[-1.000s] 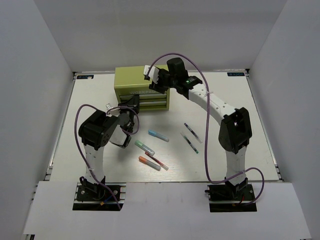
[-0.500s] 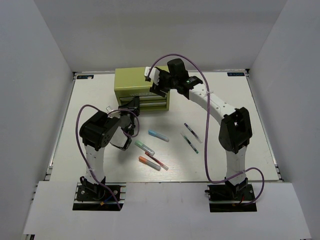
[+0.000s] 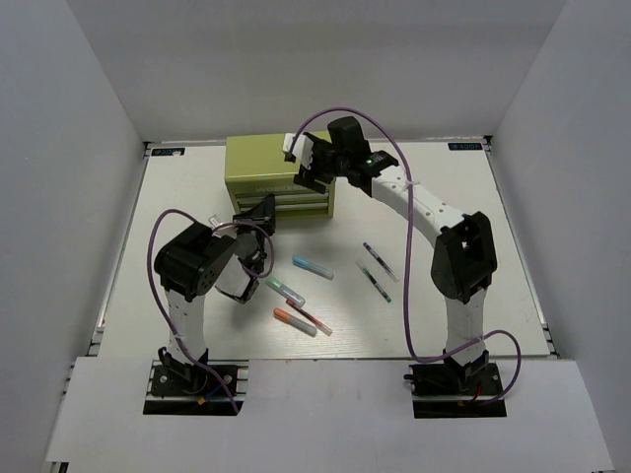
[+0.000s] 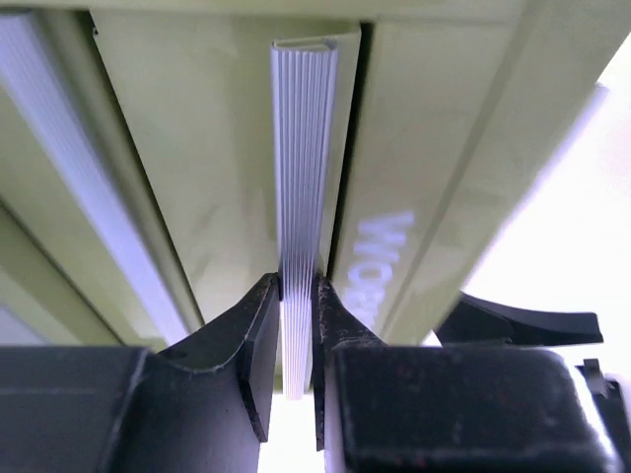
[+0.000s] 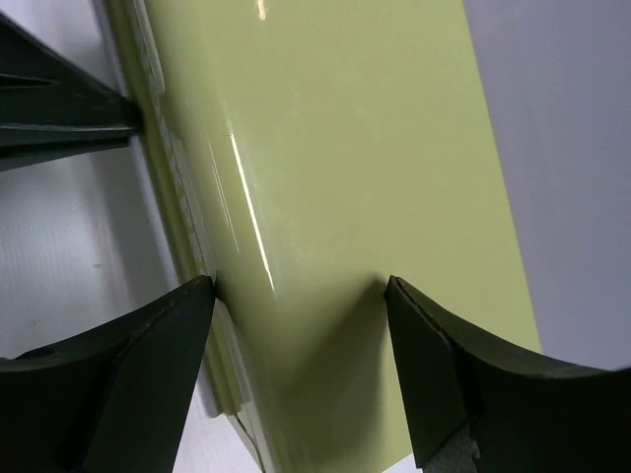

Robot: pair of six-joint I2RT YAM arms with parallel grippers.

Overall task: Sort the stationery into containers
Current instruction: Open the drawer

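Observation:
The olive-green tool chest [image 3: 266, 168] stands at the back of the table. My left gripper [image 3: 258, 212] is shut on a ribbed silver drawer handle [image 4: 303, 177] beside the embossed lettering [image 4: 380, 266]; its fingers [image 4: 251, 345] pinch the handle's end. My right gripper [image 3: 309, 169] is open and rests on the chest's top [image 5: 345, 148] at its front edge, one finger on each side of the edge. A blue-ended marker [image 3: 313, 267], a green-ended marker [image 3: 286, 291], an orange-ended marker [image 3: 294, 321], a thin red pen [image 3: 312, 317] and two thin dark pens [image 3: 380, 262] [image 3: 373, 281] lie on the table.
A second drawer handle [image 4: 69, 177] runs beside the held one. The pens lie between the two arms, in front of the chest. White walls close off the table on three sides.
My left gripper has drawn back a little toward the near side, still shut on the handle. The right gripper has stayed on the chest's top.

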